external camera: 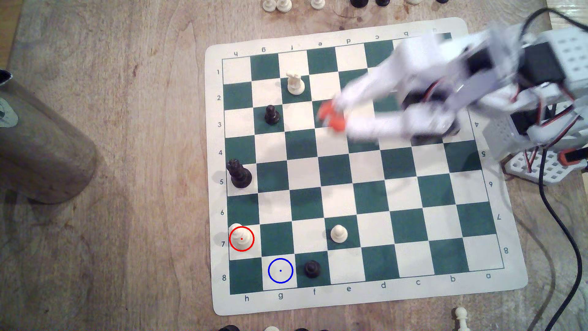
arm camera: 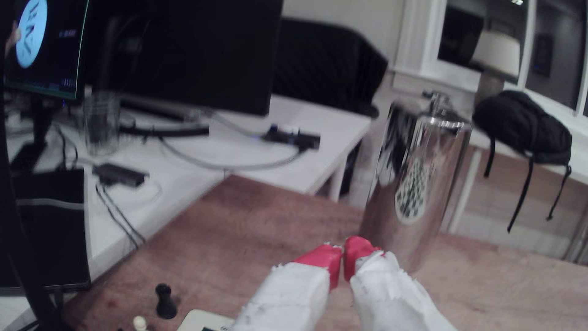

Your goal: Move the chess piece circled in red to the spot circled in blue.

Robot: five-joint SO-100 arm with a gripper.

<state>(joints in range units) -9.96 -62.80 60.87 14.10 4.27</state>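
The chess piece circled in red (external camera: 241,238) is a cream chessman standing upright on a cream square at the exterior view's lower left, on the green-and-cream board (external camera: 401,197). The spot circled in blue (external camera: 280,270) is a bare cream square one row nearer the board's bottom edge and one column to the right. My gripper (external camera: 332,116) is blurred, with red fingertips, and hovers over the upper middle of the board, far from both. In the wrist view my gripper (arm camera: 343,257) has its red tips nearly touching, with nothing between them.
A black pawn (external camera: 312,269) stands right beside the blue-ringed square. Also on the board are a cream pawn (external camera: 339,234), a tall black piece (external camera: 239,175), another black pawn (external camera: 271,115) and a crowned cream piece (external camera: 295,83). A shiny metal cylinder (external camera: 38,143) stands left of the board.
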